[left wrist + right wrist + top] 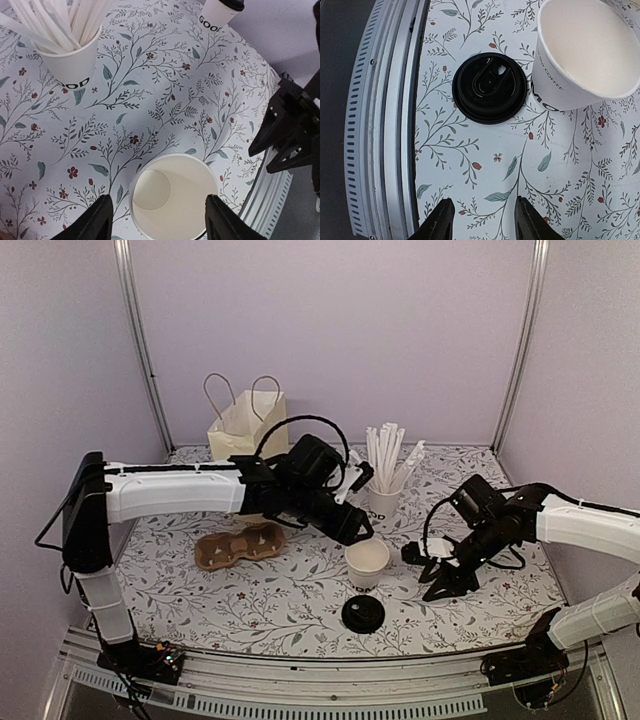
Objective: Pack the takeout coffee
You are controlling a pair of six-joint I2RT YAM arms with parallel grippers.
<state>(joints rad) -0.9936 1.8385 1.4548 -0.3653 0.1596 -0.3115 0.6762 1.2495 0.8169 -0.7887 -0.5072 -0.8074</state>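
A wide white takeout coffee cup (pixel 367 562) stands open, without its lid, near the table's front middle. It also shows in the left wrist view (pixel 172 197) and the right wrist view (pixel 585 55). Its black lid (pixel 362 613) lies flat on the table just in front of it, and shows in the right wrist view (pixel 489 88). My left gripper (pixel 360 532) is open. Its fingers (pixel 95 220) are above and just behind the cup's rim without clamping it. My right gripper (pixel 440 580) is open and empty over bare table, right of the cup, with the lid ahead of it (pixel 482 220).
A white cup of straws (pixel 385 498) stands behind the open cup. A second white cup with a black lid on (pixel 220 10) shows only in the left wrist view. A brown cardboard drink carrier (pixel 238 545) lies at left. A paper bag (pixel 247 428) stands at the back.
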